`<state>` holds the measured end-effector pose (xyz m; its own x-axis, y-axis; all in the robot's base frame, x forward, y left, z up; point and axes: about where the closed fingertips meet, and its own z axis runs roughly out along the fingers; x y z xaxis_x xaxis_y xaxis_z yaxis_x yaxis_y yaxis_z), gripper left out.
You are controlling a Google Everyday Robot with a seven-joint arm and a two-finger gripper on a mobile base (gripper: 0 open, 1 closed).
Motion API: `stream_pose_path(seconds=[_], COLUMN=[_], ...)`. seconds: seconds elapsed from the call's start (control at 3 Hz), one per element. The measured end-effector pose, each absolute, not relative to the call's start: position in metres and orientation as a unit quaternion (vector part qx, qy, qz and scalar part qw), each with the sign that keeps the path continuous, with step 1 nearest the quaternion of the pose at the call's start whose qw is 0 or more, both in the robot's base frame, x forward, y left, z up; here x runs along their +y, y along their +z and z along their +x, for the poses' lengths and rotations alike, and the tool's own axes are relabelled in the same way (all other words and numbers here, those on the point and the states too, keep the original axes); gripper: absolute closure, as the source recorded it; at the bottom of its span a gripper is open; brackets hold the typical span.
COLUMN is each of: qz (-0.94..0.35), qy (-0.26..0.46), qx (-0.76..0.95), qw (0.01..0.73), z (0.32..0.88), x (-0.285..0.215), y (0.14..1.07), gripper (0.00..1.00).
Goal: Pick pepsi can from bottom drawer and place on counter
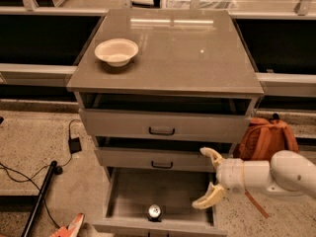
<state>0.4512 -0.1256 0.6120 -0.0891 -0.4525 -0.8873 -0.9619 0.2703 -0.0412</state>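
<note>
Camera view looks down on a grey drawer cabinet standing on a speckled floor. At far left, black cables (19, 174) trail across the floor, a small black adapter (75, 144) lies near the cabinet's left side, and a dark pole (39, 201) slants toward the lower edge beside an orange-red object (69, 227) that is only partly in view.

The glossy grey-brown surface (187, 58) on top of the cabinet carries a white bowl (116, 51) near its left edge, upright. Below it, the top drawer (163, 125) and the middle drawer (158, 159) each have a black handle and stand slightly pulled out, with a dark gap above each front. The bottom drawer (143, 186) is drawn far out, and its plain box interior is visible.

The pepsi can (154, 212) stands upright inside the bottom drawer, close to the front wall and about mid-width. Only its silver top and a little dark side show, so no label or writing on it can be read.

To the right of the can and apart from it, the pincer (199, 178) hangs over the drawer's right side, in front of the right end of the middle drawer. Its two cream fingers (212, 155) are spread wide and hold nothing. The white arm (276, 174) reaches in from the right edge. Behind it, an orange backpack (266, 139) rests on the floor against the cabinet's right side.
</note>
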Motion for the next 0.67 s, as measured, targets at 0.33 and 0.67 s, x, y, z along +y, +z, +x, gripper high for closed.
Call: stream_pose_path(seconds=[0.33, 0.67], qz=[-0.526, -0.528], qy=[0.306, 0.312], qx=[0.665, 0.66], qw=[0.433, 0.433], z=[0.451, 0.458], x=[-0.12, -0.106], y=[0.593, 0.582], gripper=[0.0, 0.0])
